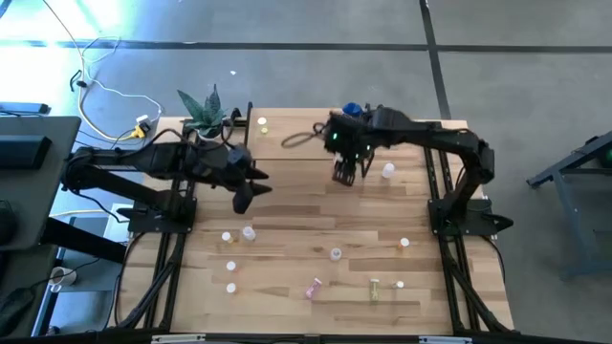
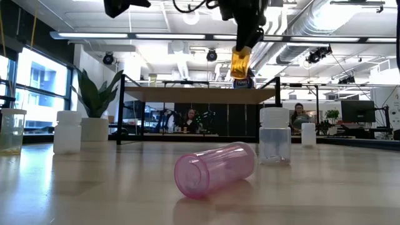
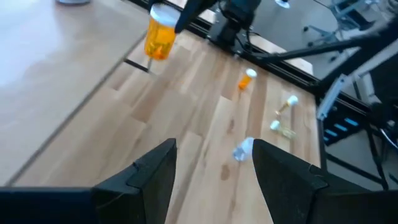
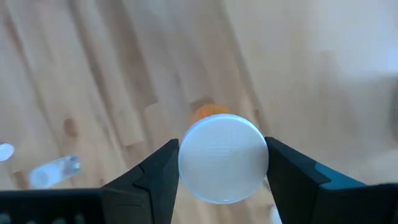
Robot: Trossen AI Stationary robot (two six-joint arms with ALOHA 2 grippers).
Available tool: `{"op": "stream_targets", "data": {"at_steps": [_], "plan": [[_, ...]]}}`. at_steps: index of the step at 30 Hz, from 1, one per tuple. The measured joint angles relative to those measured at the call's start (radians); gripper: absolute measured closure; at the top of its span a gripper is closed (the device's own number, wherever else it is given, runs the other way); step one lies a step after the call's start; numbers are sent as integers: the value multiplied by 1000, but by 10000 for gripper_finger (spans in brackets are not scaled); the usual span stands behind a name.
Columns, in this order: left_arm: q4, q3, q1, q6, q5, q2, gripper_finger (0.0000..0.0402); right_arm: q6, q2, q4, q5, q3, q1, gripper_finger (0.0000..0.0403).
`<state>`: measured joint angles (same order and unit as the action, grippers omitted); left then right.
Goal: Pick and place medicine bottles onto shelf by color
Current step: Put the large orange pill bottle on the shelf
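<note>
- The right gripper [image 1: 346, 174] is hanging in the air over the far half of the table [image 1: 287, 229], clenched on an orange bottle [image 2: 240, 64] with a white cap. In the right wrist view that cap [image 4: 222, 158] is sitting squarely between the two fingers [image 4: 155, 177], with a sliver of orange peeking out behind it.
- From the low view, the orange bottle is dangling upright, well above the shelf [image 2: 200, 95], not touching it.
- In the high view the shelf [image 1: 306, 143] is sitting by the table's far edge, and the right gripper is just off its near edge.
- The left gripper [image 1: 243, 198] is hovering over the left-middle part of the table with its jaws spread apart and nothing between them; its wrist view is showing both fingers [image 3: 146, 177] wide open over bare wood.
- A pink bottle [image 2: 215, 169] is lying on its side near the table's front edge, open mouth facing the low camera.
- A clear bottle with a white cap [image 2: 274, 136] is standing upright just behind it, and another white bottle [image 2: 67, 132] is standing off toward the left.
- More small bottles are scattered across the near half of the table, including a yellow-green one [image 1: 374, 289] lying near the front edge.
- A plant in a white pot [image 1: 204, 113] is standing at the far left corner.
- A blue bottle [image 1: 352, 110] is showing at the far edge behind the right arm.
</note>
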<state>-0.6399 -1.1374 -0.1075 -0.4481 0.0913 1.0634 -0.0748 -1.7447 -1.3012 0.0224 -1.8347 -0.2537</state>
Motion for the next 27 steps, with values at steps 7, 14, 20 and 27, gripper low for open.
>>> {"op": "stream_targets", "data": {"at_steps": [7,14,20,27], "plan": [[0,0,-82,46,3,0,202,78,0,-15,0,-45,-141,212],[0,1,-169,52,3,0,202,119,-11,-71,-40,-45,-253,212],[0,1,-234,59,3,0,202,153,-33,-77,-111,-45,-286,212],[1,1,-285,59,-1,0,202,181,-45,-112,-105,-44,-290,212]]}}
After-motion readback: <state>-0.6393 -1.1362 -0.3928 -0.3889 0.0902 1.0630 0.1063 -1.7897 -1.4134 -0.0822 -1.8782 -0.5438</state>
